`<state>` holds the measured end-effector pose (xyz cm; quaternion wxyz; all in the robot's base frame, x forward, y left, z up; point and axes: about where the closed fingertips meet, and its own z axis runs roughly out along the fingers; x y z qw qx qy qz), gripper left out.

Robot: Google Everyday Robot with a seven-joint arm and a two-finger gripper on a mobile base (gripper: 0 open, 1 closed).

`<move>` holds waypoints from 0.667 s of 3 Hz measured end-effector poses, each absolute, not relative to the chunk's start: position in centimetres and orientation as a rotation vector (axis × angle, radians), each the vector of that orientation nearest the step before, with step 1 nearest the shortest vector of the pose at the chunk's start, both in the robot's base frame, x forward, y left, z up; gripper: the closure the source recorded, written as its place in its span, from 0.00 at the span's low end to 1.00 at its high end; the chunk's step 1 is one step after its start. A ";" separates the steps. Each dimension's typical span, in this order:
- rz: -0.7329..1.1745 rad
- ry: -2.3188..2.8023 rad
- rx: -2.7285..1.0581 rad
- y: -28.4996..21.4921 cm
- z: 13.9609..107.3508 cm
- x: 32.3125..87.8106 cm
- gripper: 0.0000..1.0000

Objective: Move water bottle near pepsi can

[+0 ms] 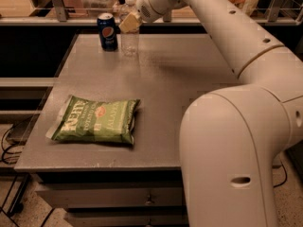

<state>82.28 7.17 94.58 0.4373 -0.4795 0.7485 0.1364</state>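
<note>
Camera view looks down over a grey worktop (pixel 189 74) from behind the robot, whose pale, rounded body (pixel 236 164) fills the lower right. Its arm (pixel 222 27) reaches up and left across the far edge, ending in the hand (pixel 130 22) just left of the middle of that edge.

The hand is open around the upper part of the water bottle (pixel 129 42). One yellowish finger (pixel 131 21) lies across the front of the bottle just below its neck, and the other is hidden behind the bottle. The white cap shows above the hand. The bottle is upright, and its base looks to be on the worktop, though I cannot tell for sure whether it is touching.

The pepsi can (pixel 108 31) stands upright just to the left of the bottle, logo facing the camera. The two are close together with a narrow gap between them, not touching.

Well apart from both, toward the near left part of the worktop, a green chip bag (pixel 97 120) lies flat. Below the front edge is a drawer front (pixel 109 195), and dark cables (pixel 9 145) hang off to the left.
</note>
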 end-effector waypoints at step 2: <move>0.357 1.877 -1.210 8.1 93.9 82.6 0.00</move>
